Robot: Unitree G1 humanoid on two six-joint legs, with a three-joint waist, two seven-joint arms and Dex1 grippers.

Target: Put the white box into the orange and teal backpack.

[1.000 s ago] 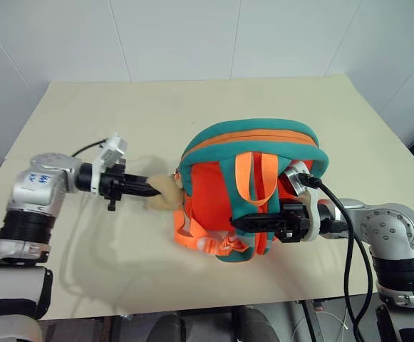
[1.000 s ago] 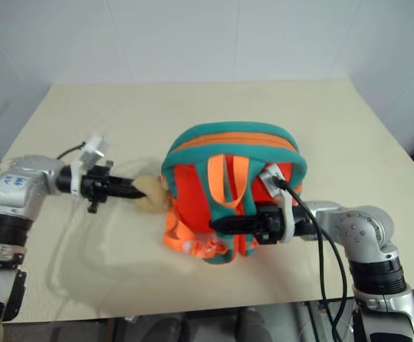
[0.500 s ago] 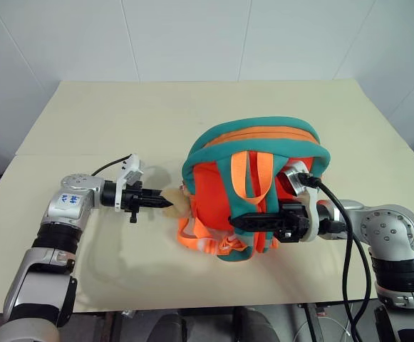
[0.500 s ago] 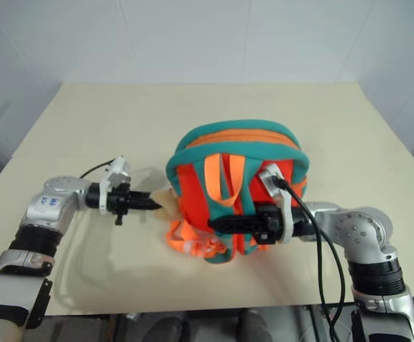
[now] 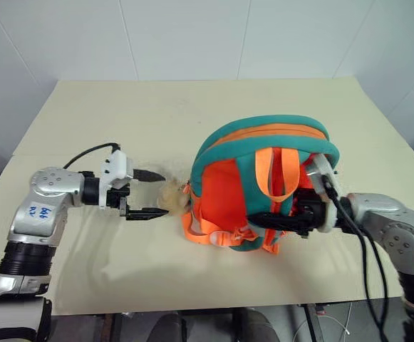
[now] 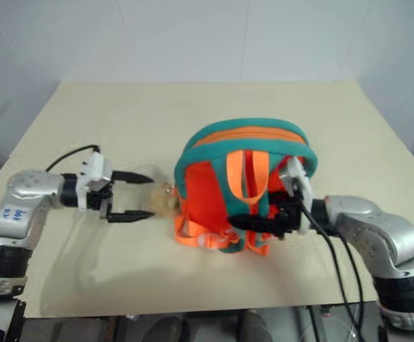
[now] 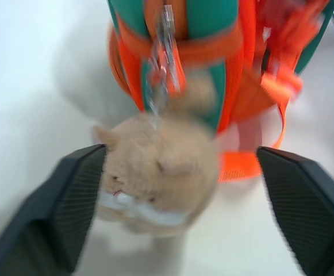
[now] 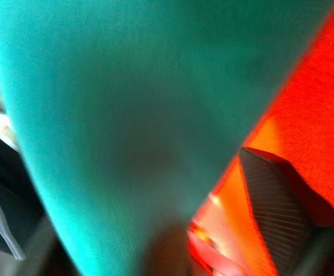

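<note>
Pale beige table [image 5: 192, 107], matte, seam line across its left part. White panelled wall [image 5: 185, 35] behind it, thin joints visible. Lighting even, shadows soft.

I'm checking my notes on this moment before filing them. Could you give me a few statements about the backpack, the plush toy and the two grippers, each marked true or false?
1. The left gripper has its fingers spread open. True.
2. The tan plush toy lies on the far side of the orange and teal backpack, away from the left gripper. False: it lies between the left gripper's fingertips and the backpack.
3. The backpack lies on the table. True.
4. The right gripper hovers high above the backpack. False: it reaches in low against the backpack's straps.
5. The white box rests on the table beside the backpack. False: no white box lies there.
</note>
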